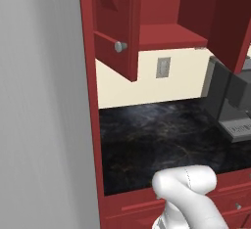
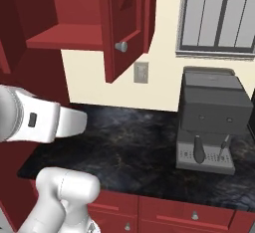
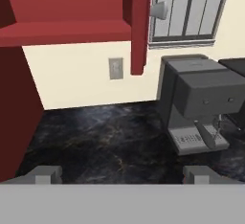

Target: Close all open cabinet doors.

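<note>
Two dark red cabinet doors stand swung out from the wall cabinet above the counter. The left door [image 1: 116,22] juts toward me with its round grey knob [image 1: 120,46]; in the hand view the dark slab [image 3: 16,113] at the left is the fixed side panel. The right door [image 2: 125,23] carries its knob [image 2: 121,46] and appears edge-on in the hand view [image 3: 139,22]. Between them the cabinet's red shelf [image 3: 67,29] is bare. My gripper [image 3: 122,176] is open with nothing between its fingertips [image 3: 45,175]. It faces the back wall, below and in front of the open cabinet.
A grey coffee machine [image 2: 211,117] stands on the black stone counter [image 2: 129,147] at the right, under a window [image 2: 219,15]. A wall outlet [image 3: 116,68] sits below the shelf. Red drawer fronts [image 2: 184,214] run under the counter. A grey wall [image 1: 39,125] closes the left side.
</note>
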You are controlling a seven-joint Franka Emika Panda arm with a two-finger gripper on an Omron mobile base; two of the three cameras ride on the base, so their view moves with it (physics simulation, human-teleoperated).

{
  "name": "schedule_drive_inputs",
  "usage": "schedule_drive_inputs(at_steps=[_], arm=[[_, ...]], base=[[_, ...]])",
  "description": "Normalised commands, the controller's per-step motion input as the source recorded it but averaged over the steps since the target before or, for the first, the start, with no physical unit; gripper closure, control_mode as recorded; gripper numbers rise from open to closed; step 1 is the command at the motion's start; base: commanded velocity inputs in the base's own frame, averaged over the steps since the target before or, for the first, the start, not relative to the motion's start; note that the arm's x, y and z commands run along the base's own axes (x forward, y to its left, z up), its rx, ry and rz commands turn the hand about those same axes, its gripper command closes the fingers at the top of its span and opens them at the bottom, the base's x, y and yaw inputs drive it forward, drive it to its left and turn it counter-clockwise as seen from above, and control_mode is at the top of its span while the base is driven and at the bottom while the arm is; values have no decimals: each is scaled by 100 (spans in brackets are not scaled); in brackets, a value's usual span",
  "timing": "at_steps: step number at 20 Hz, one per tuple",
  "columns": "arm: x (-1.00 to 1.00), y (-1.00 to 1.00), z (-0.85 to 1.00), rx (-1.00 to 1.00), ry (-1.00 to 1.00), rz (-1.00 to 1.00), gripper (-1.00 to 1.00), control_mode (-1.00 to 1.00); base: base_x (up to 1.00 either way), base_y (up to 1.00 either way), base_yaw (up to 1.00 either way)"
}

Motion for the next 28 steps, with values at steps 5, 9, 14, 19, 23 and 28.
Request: schedule_drive_inputs(at_steps=[5, 9, 14, 19, 23, 28], arm=[[17, -72, 0, 9, -30, 35, -100, -100], [56, -59, 0, 13, -32, 35, -100, -100], [71, -41, 0, 14, -37, 34, -100, -100], [73, -21, 0, 10, -26, 24, -100, -100], [73, -10, 0, 7, -7, 13, -100, -100], [47, 0, 5, 1, 5, 6, -100, -100]], base=[[0, 0, 0], [0, 0, 0], [0, 0, 0], [0, 0, 0], [0, 0, 0], [0, 0, 0]])
